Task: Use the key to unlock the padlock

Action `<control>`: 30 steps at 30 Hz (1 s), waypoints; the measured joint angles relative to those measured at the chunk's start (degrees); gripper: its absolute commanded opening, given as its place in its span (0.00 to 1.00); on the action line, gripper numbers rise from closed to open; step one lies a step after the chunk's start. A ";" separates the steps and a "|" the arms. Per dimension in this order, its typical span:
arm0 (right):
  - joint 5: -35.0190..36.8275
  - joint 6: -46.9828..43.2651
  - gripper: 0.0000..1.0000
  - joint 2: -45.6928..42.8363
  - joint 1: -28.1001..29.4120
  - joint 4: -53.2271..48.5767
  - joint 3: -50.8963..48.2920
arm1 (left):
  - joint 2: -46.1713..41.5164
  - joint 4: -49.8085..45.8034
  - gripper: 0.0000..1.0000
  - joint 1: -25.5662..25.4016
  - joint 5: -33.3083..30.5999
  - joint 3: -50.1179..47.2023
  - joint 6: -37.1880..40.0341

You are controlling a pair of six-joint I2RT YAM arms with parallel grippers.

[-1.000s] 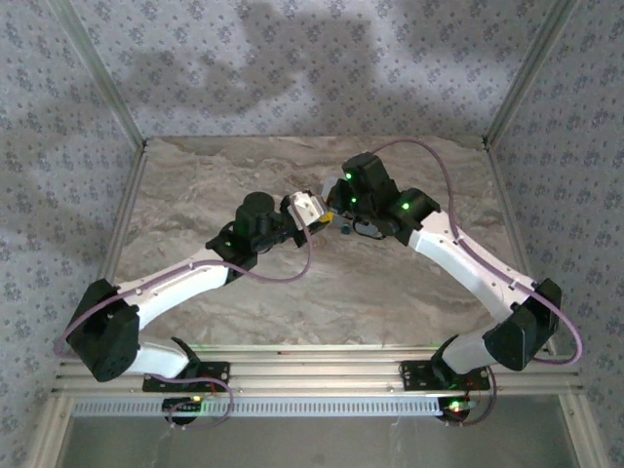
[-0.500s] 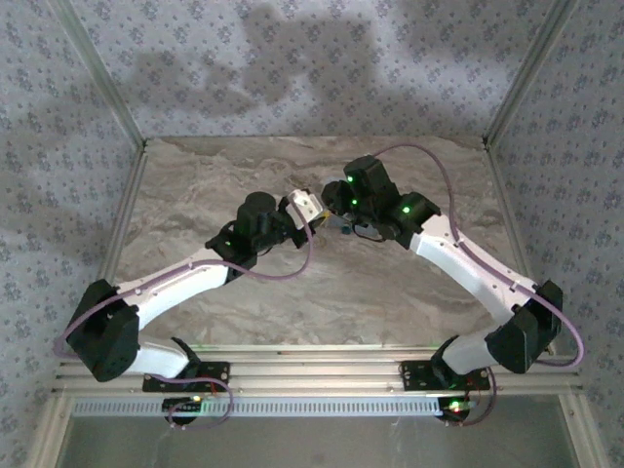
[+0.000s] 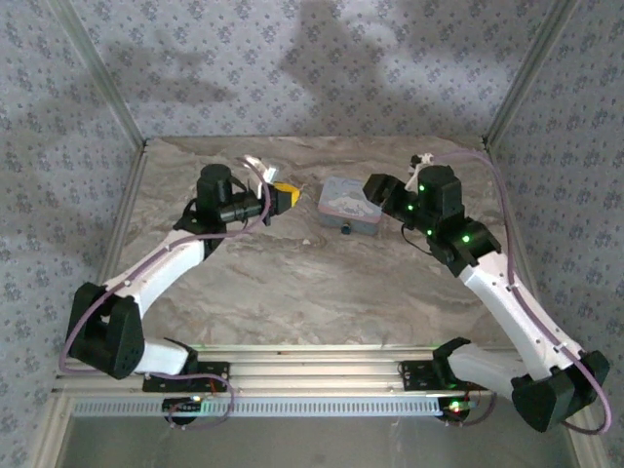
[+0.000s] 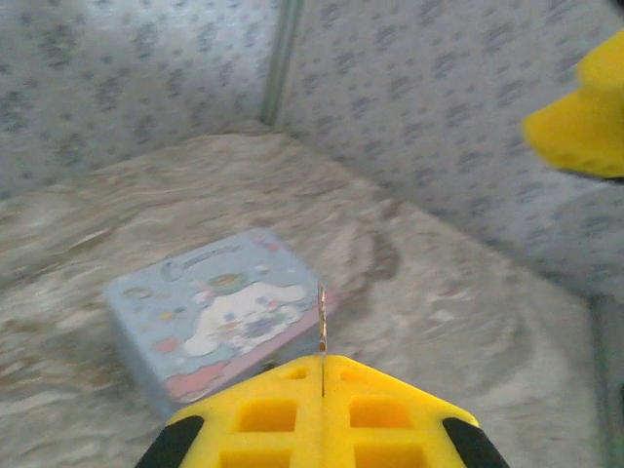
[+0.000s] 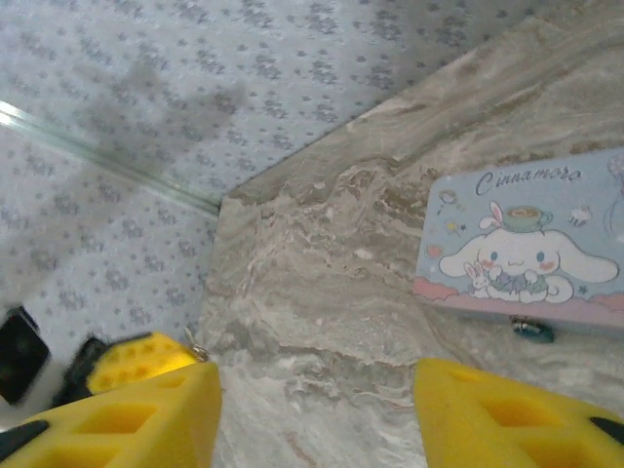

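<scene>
Left gripper point(image 4: 322, 390) is pinching the key point(image 4: 322, 314); right gripper point(image 5: 317, 390) is half open; padlock point(image 5: 532, 331) is sitting just beside the Cinnamoroll tin point(image 5: 517, 219).

Robot test enclosure, lab-type: marble-patterned table point(image 3: 292, 302), aluminium frame posts point(image 3: 99, 73), floral-print wall panels point(image 3: 322, 88) on three sides, slotted aluminium mounting rail point(image 3: 312, 366) along the near edge.

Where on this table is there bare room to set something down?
The broad near stretch of the marble table, between the Cinnamoroll tin and the arm bases, is bare. So is the far strip along the back wall. It is crowded mid-table: the left gripper, holding the key, and right gripper flank the tin, with the padlock at its near edge.
</scene>
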 measured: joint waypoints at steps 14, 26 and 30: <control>-20.15 -10.88 0.53 4.92 2.93 6.38 1.64 | 5.33 -3.65 0.00 -2.95 23.74 10.10 -7.54; -28.37 -12.59 0.26 7.45 3.67 9.81 1.97 | 7.06 -11.43 0.00 -4.42 29.14 15.78 -4.48; -28.74 -13.00 0.02 7.45 3.67 10.01 2.12 | 7.39 -12.28 0.00 -4.42 29.11 15.80 -4.26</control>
